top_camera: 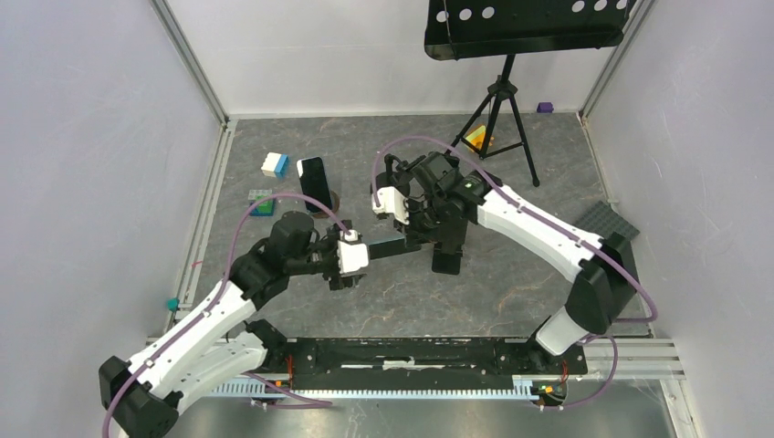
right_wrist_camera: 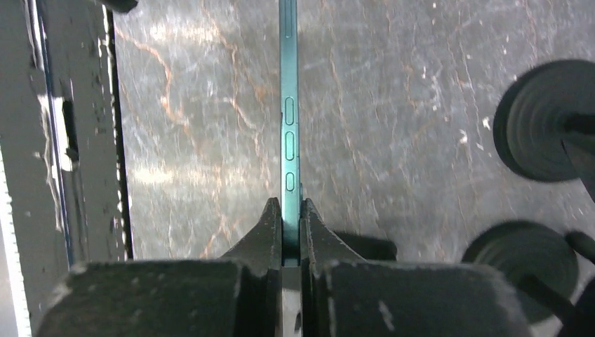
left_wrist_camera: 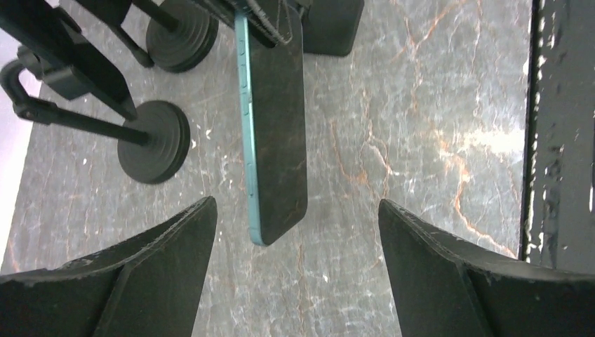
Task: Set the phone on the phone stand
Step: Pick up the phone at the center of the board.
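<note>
The phone (top_camera: 388, 245) is a dark slab with a teal edge, held level above the table between the two arms. My right gripper (top_camera: 417, 237) is shut on its far end; the right wrist view shows both fingers pinching the teal edge of the phone (right_wrist_camera: 288, 84) at my right gripper (right_wrist_camera: 291, 205). My left gripper (left_wrist_camera: 296, 208) is open, and the free end of the phone (left_wrist_camera: 277, 140) lies between its fingertips, touching neither. Another phone, a tilted dark plate with a pale rim on a round base, stands behind my left gripper (top_camera: 370, 251).
A black block (top_camera: 447, 262) lies under the right wrist. Round black bases with rods (left_wrist_camera: 153, 142) (right_wrist_camera: 544, 119) stand near the phone. A music stand tripod (top_camera: 497, 119) is at the back. Small coloured blocks (top_camera: 275, 164) lie at back left. A black rail (top_camera: 420, 351) runs along the near edge.
</note>
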`<action>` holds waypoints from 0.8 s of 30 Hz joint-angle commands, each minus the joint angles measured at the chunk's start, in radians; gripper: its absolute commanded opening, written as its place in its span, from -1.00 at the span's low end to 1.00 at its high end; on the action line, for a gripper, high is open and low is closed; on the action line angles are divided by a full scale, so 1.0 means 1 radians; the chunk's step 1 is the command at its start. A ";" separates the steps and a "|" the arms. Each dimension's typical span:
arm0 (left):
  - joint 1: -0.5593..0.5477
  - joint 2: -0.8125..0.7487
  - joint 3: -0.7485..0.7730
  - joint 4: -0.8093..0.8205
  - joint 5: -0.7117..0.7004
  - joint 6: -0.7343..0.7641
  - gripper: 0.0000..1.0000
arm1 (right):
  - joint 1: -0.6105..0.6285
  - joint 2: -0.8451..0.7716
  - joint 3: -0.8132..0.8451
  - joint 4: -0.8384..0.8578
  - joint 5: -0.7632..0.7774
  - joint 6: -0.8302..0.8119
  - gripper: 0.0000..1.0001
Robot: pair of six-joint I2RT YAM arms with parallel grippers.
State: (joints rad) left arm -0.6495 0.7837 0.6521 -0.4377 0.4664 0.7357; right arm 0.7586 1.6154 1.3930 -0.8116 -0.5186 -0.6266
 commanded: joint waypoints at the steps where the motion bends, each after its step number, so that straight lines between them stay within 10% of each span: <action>1: 0.013 0.108 0.102 0.056 0.126 -0.083 0.78 | -0.002 -0.122 0.023 -0.075 0.075 -0.073 -1.00; 10: 0.030 0.307 0.176 0.199 0.279 -0.195 0.49 | -0.005 -0.224 -0.019 -0.070 0.078 -0.071 -1.00; 21: 0.034 0.504 0.218 0.281 0.469 -0.254 -0.96 | -0.038 -0.263 -0.038 -0.066 0.060 -0.062 -0.98; 24: 0.034 0.528 0.198 0.378 0.499 -0.315 -0.96 | -0.071 -0.276 -0.046 -0.065 0.034 -0.058 -0.82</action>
State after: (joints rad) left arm -0.6125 1.2873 0.8333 -0.1852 0.8516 0.5190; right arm 0.7227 1.4014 1.3430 -0.9398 -0.4374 -0.6846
